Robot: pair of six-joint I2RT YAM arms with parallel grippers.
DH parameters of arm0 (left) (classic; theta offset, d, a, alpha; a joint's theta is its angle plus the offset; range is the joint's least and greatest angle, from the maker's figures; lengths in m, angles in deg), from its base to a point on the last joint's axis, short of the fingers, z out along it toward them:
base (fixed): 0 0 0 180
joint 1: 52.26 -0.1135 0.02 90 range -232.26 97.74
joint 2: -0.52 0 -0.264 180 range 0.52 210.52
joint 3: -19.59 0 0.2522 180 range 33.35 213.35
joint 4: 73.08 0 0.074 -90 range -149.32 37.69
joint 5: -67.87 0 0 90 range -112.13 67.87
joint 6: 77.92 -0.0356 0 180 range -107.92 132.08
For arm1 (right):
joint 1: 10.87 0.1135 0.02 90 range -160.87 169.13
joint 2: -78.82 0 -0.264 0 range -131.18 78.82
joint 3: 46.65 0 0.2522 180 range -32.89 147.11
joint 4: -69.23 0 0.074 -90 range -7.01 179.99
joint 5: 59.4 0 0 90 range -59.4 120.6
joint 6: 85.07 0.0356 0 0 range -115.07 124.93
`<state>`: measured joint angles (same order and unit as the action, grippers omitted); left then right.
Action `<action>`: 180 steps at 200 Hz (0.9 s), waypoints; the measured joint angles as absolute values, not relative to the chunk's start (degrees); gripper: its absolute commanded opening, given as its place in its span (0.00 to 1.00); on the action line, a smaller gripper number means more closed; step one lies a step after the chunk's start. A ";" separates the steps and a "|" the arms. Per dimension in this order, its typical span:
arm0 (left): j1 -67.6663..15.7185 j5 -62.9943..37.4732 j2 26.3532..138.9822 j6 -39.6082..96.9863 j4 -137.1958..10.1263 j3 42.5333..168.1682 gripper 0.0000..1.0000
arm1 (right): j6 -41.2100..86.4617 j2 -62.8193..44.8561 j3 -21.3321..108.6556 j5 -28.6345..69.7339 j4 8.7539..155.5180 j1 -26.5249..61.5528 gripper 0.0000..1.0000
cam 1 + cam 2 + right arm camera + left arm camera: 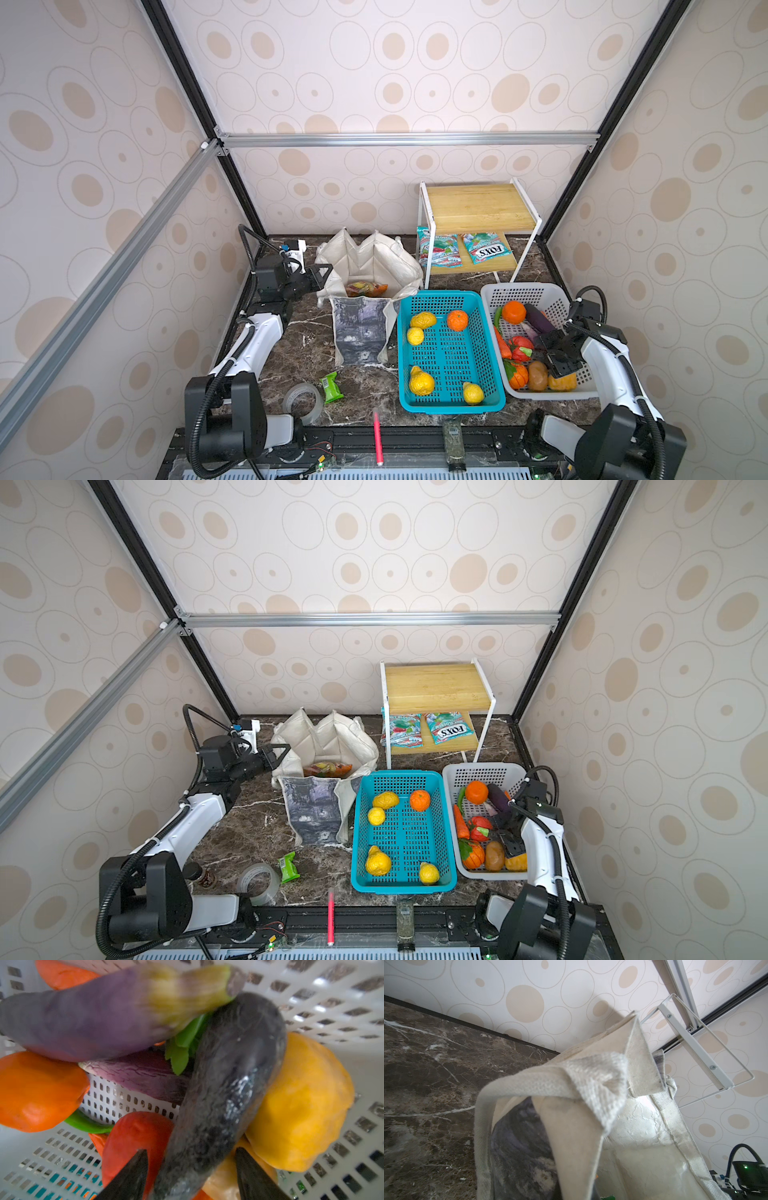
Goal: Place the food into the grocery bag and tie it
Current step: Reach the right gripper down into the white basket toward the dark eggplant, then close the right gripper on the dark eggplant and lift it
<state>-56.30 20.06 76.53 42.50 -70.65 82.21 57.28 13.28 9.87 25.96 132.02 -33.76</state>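
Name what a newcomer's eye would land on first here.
The teal basket mid-table, dotted with yellow and orange toy fruit, and the white basket beside it, heaped with colourful vegetables. There the right gripper straddles a dark aubergine, while the left gripper pinches the rim of the grocery bag at the back left.

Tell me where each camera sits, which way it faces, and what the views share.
Both top views: overhead in front, looking down at the table; both arms show, left gripper at the grocery bag.
Left wrist: pressed against the bag's strap, facing the shelf; its gripper is out of frame.
Right wrist: inside the white basket, looking down; right gripper straddles a dark vegetable.
Shared: bag in top and left wrist views, basket in top and right wrist.
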 measured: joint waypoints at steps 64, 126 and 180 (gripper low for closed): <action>-56.30 20.06 76.53 42.54 -70.80 82.19 0.00 | 58.36 13.46 8.63 25.48 129.38 -33.87 0.33; -56.30 20.11 76.53 42.54 -70.91 82.04 0.00 | 57.35 20.84 8.12 20.71 130.23 -34.09 0.28; -56.30 20.11 76.53 42.54 -70.91 82.01 0.00 | 53.42 29.39 8.91 14.00 130.99 -34.09 0.24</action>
<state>-56.30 20.11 76.53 42.54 -70.91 82.01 53.42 29.39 8.91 14.00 130.99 -34.09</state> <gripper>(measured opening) 0.047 0.310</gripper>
